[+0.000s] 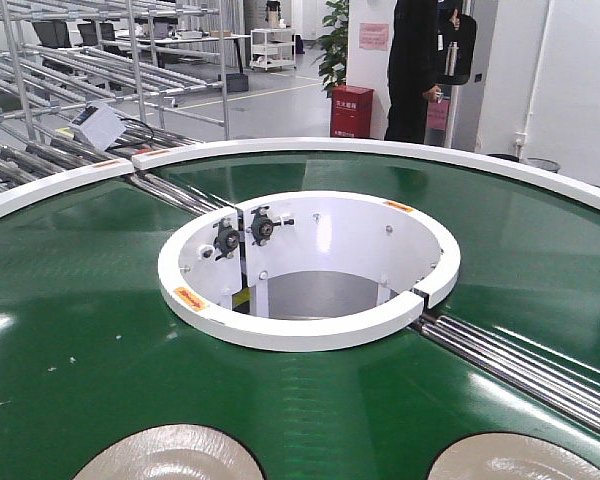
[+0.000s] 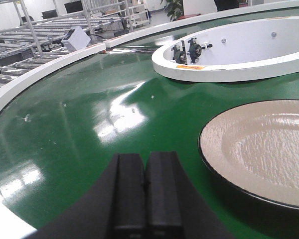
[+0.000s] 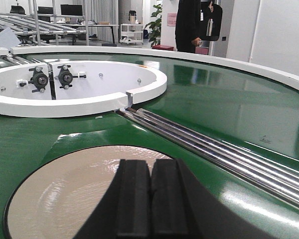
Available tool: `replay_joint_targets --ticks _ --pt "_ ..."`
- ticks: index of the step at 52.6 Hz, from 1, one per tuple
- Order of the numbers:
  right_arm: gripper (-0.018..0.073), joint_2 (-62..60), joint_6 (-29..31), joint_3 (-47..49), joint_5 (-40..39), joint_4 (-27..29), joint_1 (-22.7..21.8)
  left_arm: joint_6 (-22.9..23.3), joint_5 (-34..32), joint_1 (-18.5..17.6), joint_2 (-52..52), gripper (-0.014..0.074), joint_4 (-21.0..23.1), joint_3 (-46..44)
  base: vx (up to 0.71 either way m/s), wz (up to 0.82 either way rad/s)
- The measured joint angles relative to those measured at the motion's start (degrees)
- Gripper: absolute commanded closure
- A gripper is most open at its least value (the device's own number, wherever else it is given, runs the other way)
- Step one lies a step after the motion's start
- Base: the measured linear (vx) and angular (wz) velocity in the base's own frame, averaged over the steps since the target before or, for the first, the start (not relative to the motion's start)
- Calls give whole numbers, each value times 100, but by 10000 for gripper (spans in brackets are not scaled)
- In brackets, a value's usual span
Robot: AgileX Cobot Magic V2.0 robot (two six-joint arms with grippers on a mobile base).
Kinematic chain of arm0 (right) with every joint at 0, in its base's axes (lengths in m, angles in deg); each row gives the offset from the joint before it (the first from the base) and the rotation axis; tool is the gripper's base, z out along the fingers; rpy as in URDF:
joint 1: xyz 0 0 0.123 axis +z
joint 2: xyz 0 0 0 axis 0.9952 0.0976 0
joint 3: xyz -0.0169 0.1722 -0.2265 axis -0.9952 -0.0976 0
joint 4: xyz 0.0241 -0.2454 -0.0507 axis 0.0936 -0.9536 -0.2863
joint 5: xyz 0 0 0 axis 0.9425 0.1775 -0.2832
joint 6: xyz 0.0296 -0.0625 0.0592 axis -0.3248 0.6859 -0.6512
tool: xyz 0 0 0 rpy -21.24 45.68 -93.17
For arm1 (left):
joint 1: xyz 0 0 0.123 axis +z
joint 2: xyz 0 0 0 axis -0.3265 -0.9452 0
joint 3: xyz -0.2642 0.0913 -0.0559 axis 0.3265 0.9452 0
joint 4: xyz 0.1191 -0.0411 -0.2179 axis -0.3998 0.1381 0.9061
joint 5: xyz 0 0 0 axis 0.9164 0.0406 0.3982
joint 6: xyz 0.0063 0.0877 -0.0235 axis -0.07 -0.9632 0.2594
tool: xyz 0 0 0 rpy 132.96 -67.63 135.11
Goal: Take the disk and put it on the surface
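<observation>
Two beige, glossy, dark-rimmed disks lie flat on the green conveyor belt (image 1: 90, 330), one at the bottom left (image 1: 170, 455) and one at the bottom right (image 1: 525, 462) of the front view. In the left wrist view my left gripper (image 2: 145, 159) is shut and empty, hovering over bare belt with a disk (image 2: 269, 149) to its right. My right gripper (image 3: 150, 164) is shut too, holding nothing, and hangs above the far part of a disk (image 3: 65, 194). The dark steel surface is out of view. Neither gripper shows in the front view.
A white inner ring (image 1: 310, 330) with two black bearings (image 1: 245, 232) surrounds the belt's central hole. Steel rollers (image 1: 520, 365) cross the belt on the right, and a white outer rim (image 1: 380, 148) bounds it. Behind stand racks (image 1: 80, 70), a red box (image 1: 351, 110) and a person (image 1: 412, 70).
</observation>
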Motion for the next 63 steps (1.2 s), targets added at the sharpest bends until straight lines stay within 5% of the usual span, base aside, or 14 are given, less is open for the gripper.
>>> replay_joint_targets --ticks 45,54,63 --pt "568 0 0 0 0 0 0 0 -90 0 0 596 0 0 0 0" --pt "568 0 -22 0 -676 5 0 48 -976 0 0 596 0 0 0 0" --pt "568 0 -24 107 -1651 10 0 875 -2521 0 0 596 313 -32 0 0"
